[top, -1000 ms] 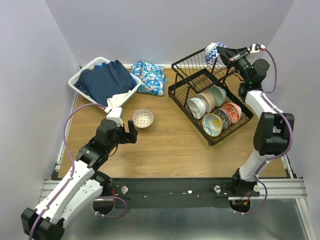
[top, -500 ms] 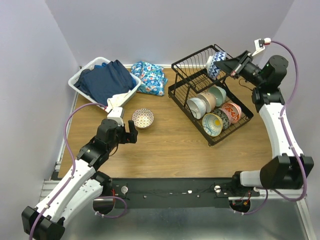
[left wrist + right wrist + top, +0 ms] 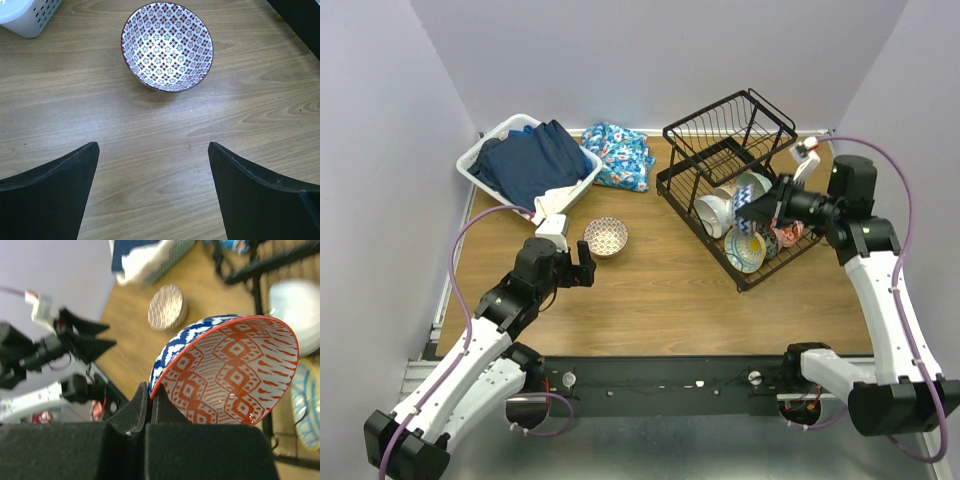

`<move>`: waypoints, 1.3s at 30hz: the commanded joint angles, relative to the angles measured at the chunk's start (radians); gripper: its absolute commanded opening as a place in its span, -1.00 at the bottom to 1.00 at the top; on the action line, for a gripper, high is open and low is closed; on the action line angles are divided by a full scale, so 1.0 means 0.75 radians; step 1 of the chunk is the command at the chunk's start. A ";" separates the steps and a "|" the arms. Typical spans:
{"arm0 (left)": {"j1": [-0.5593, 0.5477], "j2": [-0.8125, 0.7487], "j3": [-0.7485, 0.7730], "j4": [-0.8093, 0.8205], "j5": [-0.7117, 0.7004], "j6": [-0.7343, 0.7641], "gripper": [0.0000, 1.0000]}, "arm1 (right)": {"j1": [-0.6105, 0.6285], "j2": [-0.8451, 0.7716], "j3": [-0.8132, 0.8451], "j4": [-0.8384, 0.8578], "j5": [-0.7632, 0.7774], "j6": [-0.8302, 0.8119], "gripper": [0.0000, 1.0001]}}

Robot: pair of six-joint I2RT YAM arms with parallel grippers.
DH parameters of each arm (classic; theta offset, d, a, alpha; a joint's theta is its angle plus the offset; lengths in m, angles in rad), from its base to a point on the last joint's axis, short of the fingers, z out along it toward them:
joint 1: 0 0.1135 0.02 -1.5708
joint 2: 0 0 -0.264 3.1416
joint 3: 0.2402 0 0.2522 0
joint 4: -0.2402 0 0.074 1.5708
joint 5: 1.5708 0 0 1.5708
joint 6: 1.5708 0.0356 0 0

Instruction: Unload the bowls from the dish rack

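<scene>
So the right pincer (image 3: 149, 390) was clamped tight on the rim of the blue-and-white bowl (image 3: 225, 370), one finger inside the lip and one outside. The bowl was tipped right up on its side, so its wrist camera looked straight into the inside, which was red-orange diamond pattern with a red rim. From the top camera that arm was reaching in from the right over the lower tier of the dish rack (image 3: 682, 190), and the pincer was moving over the row of bowls sitting in there. I couldn't tell how high above them it was. Peeking out around it in the rack were a white bowl (image 3: 712, 212) on the left and a yellow bowl (image 3: 742, 250) with a teal rim at the near end. The upper basket tier had nothing in it.

The left pincer (image 3: 152, 145) was spread wide open with nothing between its fingers (image 3: 60, 185), hanging over bare table (image 3: 660, 290). Just ahead of it sat a brown-and-white patterned bowl (image 3: 167, 47), upright on the wood, not touched by anything.

Back left there was a white laundry basket (image 3: 480, 160) stuffed with dark blue clothes (image 3: 530, 160), and a floral cloth (image 3: 618, 152) lay beside it.
</scene>
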State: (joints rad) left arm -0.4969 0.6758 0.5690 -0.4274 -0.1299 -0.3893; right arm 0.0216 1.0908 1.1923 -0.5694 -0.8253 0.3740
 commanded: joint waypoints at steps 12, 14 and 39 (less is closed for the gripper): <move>0.008 0.032 -0.014 0.020 0.014 -0.013 0.98 | 0.345 -0.178 -0.295 -0.186 0.268 -0.055 -0.99; 0.008 0.042 -0.010 0.014 0.010 -0.017 0.98 | 0.421 -0.176 -0.313 -0.157 0.301 -0.033 -0.99; 0.008 0.291 0.174 -0.138 0.050 -0.252 0.98 | 1.341 0.396 -0.254 0.190 1.194 -0.243 -0.99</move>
State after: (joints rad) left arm -0.4969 0.8577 0.6292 -0.4671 -0.1200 -0.5297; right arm 0.9703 1.3617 0.9489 -0.5270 -0.1101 0.3267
